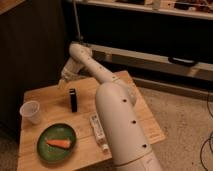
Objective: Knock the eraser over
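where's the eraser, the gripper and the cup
eraser [73,99], camera view, middle of its dark body
gripper [63,82], camera view, tip near the table's far left edge
cup [31,112], camera view, its white side wall

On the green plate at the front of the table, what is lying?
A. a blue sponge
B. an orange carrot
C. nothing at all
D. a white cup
B: an orange carrot lies on the green plate; the white cup stands apart on the wooden table, and the gripper is at the table's far edge, behind the black eraser.
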`<state>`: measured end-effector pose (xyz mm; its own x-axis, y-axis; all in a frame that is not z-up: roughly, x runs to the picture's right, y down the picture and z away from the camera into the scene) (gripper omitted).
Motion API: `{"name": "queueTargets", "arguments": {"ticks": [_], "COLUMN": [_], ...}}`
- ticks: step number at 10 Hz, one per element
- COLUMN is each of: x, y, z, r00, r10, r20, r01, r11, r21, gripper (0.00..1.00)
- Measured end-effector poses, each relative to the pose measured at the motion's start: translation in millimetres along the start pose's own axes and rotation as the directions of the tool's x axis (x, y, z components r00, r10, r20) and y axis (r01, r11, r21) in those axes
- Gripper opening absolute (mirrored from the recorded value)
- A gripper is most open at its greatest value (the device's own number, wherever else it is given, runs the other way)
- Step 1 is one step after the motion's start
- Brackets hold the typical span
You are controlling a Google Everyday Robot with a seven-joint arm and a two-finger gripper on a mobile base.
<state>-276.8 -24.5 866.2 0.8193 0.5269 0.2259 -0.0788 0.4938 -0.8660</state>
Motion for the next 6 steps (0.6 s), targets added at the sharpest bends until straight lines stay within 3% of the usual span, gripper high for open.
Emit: {"name": "queueTargets", "arguments": {"ticks": [4, 6], "x": [3, 9], "y": [0, 15], "z": [-2, -8], "r00": [1.0, 1.0], "r10": [0.005, 0.021], "r20": [-0.004, 0.008], "r01": [-0.005, -0.021], "r11": [1.0, 1.0], "r21": [0.0, -0.006], "gripper": [0.2, 0.2]}}
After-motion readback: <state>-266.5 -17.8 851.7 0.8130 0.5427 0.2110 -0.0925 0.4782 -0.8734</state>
